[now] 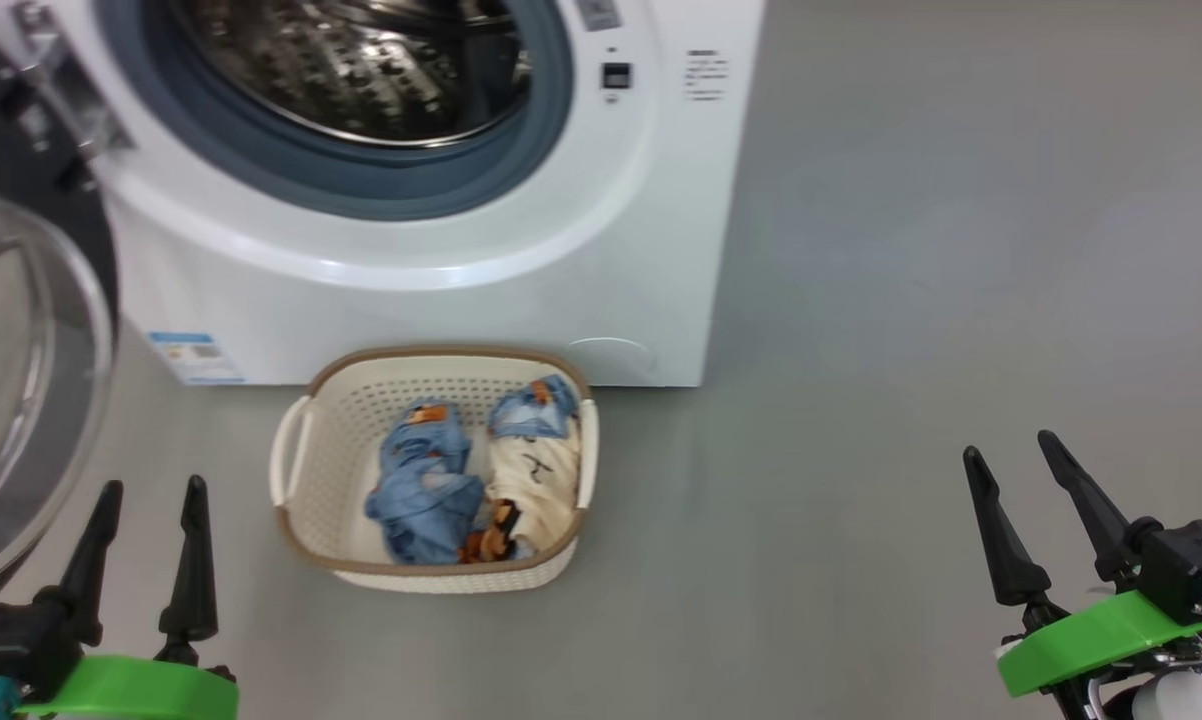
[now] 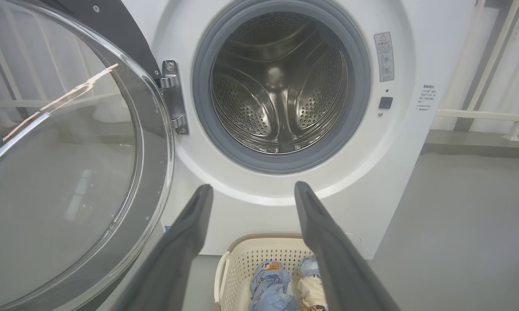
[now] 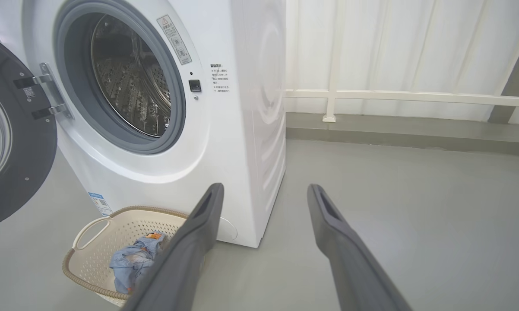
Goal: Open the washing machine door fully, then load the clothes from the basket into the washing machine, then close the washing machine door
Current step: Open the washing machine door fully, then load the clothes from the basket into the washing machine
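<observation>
The white washing machine (image 1: 441,290) (image 2: 393,164) (image 3: 242,129) stands ahead with its steel drum (image 2: 281,86) bare. Its door (image 1: 21,380) (image 2: 69,164) (image 3: 13,142) hangs swung out to the left, glass bowl bulging toward me. On the floor in front sits the cream basket (image 1: 311,500) (image 2: 238,268) (image 3: 95,246), holding the clothes: a light blue bundle (image 1: 421,490) (image 2: 268,289) (image 3: 130,263) and a cream patched bundle (image 1: 536,465) (image 2: 311,289). My left gripper (image 1: 151,490) (image 2: 253,188) is open, left of the basket, close to the door glass. My right gripper (image 1: 1011,450) (image 3: 264,188) is open, well right of the basket, holding nothing.
Grey floor (image 1: 911,300) spreads to the right of the machine. A white railing (image 3: 415,97) and pale curtain run along the wall behind. A blue label (image 1: 196,357) sits at the machine's lower left.
</observation>
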Robot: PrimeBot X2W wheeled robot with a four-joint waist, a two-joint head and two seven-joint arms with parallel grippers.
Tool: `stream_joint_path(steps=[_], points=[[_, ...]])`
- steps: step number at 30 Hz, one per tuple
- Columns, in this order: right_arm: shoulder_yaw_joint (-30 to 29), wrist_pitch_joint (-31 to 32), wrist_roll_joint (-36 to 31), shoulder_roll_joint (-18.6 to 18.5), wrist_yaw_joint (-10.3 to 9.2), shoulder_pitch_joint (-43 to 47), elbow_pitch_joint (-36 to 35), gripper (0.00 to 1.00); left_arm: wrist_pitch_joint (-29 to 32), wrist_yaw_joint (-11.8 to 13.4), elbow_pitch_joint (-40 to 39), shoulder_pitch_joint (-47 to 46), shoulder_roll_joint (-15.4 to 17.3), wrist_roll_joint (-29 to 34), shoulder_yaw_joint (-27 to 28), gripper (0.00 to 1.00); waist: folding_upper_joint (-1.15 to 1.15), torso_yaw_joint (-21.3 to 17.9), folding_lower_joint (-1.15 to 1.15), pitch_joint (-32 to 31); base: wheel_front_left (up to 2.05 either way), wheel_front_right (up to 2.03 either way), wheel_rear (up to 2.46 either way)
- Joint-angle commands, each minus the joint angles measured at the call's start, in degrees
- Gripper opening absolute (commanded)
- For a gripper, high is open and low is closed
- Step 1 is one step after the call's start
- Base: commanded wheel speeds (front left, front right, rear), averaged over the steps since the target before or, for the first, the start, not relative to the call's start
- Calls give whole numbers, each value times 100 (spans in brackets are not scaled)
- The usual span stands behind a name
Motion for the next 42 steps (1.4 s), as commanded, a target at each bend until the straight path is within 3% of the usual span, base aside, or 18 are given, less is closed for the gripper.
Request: stream_joint_path(steps=[1,16,42], points=[[65,-70,5,-59,25,41,-135,100,-36,5,-212,-23,152,-33,171,100,0,-353,0,26,0,0,0],[-38,-70,-21,15,25,81,-168,100,-36,5,-367,174,103,8,145,100,0,-1017,0,18,0,0,0],[-66,-70,-30,55,25,126,-183,100,-36,5,-231,280,-19,-123,221,100,0,-1004,0,-34,0,-1,1]])
